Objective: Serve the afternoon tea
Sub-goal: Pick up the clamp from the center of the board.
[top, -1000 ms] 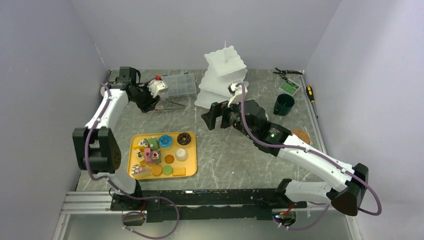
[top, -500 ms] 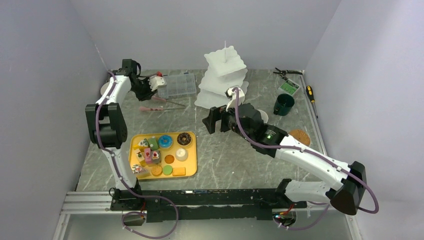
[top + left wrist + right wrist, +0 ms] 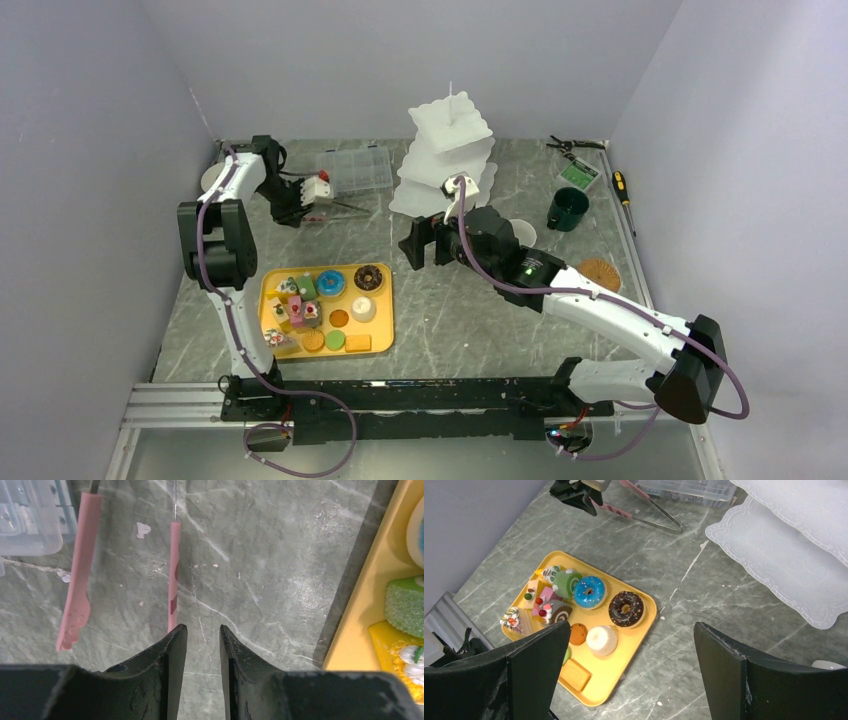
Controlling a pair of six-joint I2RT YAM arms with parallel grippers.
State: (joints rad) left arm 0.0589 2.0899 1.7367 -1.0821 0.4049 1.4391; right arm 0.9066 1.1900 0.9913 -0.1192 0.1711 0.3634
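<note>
The chocolate donut (image 3: 636, 606) looks light and rigid (likely slick plastic), so the wide-open, empty right gripper (image 3: 631, 625) should pinch across its rim.

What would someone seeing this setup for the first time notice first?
The yellow tray at the table's near left, crowded with bright toy pastries, catches the eye first. Behind the centre rises the white three-tier stand, its tiers bare as far as shows. The right claw hangs wide open between them.
</note>
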